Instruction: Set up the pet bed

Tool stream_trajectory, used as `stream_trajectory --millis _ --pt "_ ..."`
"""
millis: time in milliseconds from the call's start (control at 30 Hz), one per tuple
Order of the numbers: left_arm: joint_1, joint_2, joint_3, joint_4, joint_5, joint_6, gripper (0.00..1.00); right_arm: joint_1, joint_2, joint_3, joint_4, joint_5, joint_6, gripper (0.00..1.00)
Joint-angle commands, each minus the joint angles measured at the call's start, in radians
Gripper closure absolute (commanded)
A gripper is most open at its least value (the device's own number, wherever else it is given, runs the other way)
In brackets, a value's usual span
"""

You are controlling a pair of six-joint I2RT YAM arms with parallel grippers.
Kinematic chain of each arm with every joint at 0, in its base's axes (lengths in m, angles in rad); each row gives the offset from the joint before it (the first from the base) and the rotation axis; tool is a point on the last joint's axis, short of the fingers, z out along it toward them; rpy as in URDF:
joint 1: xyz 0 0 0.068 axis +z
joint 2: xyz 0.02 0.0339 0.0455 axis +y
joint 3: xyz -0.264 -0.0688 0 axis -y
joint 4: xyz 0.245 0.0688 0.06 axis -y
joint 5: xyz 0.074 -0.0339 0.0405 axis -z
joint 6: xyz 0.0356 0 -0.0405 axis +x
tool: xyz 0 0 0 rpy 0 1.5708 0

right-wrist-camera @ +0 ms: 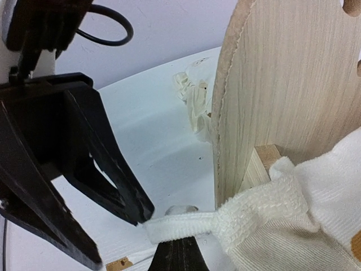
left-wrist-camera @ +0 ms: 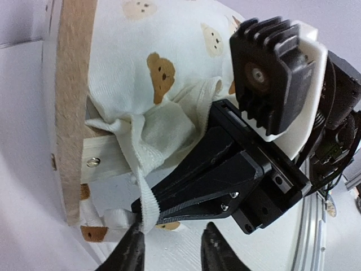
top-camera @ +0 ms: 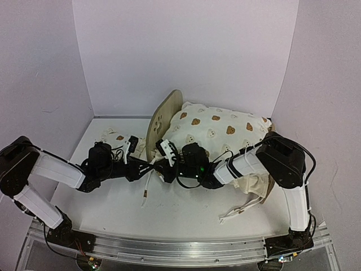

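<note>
The pet bed's light-wood headboard (top-camera: 163, 119) stands on edge at the centre, and it also shows in the left wrist view (left-wrist-camera: 69, 107) and the right wrist view (right-wrist-camera: 293, 79). The bear-print cushion (top-camera: 220, 131) covers the frame, hiding the striped base. My right gripper (top-camera: 160, 164) is shut on a white cushion tie (left-wrist-camera: 144, 206) at the bed's near-left corner by the headboard; the tie (right-wrist-camera: 189, 223) lies over its lower finger. My left gripper (top-camera: 148, 165) is open, its fingers (left-wrist-camera: 134, 248) straddling the tie's end, one touching it.
The small bear-print pillow (top-camera: 114, 137) lies left of the headboard, behind my left arm. Loose ties hang onto the table in front (top-camera: 147, 186) and at the right front (top-camera: 241, 208), where the cushion edge (top-camera: 255, 185) droops. White walls enclose the table.
</note>
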Motion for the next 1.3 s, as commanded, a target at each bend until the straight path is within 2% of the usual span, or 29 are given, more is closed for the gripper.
stream_trajectory --millis 0,133,233,267,367,433,667,767,1067,1267 --pt "0.025 -0.149 -0.019 -0.041 -0.126 0.094 0.59 -0.022 0.002 0.004 0.065 -0.032 -0.020 1.00" --pt "0.042 -0.207 -0.036 -0.049 -0.224 0.175 0.51 -0.025 -0.001 0.002 0.064 -0.042 -0.020 1.00" --pt "0.044 -0.191 -0.036 -0.047 -0.312 0.255 0.50 -0.027 0.001 0.005 0.060 -0.048 -0.018 1.00" --pt "0.044 -0.167 -0.026 -0.048 -0.305 0.304 0.54 -0.027 -0.001 0.006 0.059 -0.050 -0.016 1.00" --pt "0.047 -0.051 0.028 -0.048 -0.241 0.431 0.80 -0.027 0.002 0.010 0.058 -0.048 -0.014 1.00" --pt "0.048 -0.004 0.040 -0.029 -0.164 0.508 0.83 -0.029 0.004 0.016 0.054 -0.048 -0.013 1.00" --pt "0.048 0.030 0.043 0.008 -0.118 0.655 0.77 -0.031 -0.001 0.024 0.037 -0.052 -0.010 1.00" --pt "0.047 0.036 0.047 0.009 -0.073 0.670 0.75 -0.031 0.001 0.028 0.036 -0.054 -0.006 1.00" --pt "0.047 0.071 0.083 0.009 -0.074 0.682 0.72 -0.031 0.003 0.043 0.023 -0.073 -0.011 1.00" --pt "0.045 0.099 0.121 0.008 -0.019 0.688 0.71 -0.031 0.005 0.049 0.017 -0.099 -0.015 1.00"
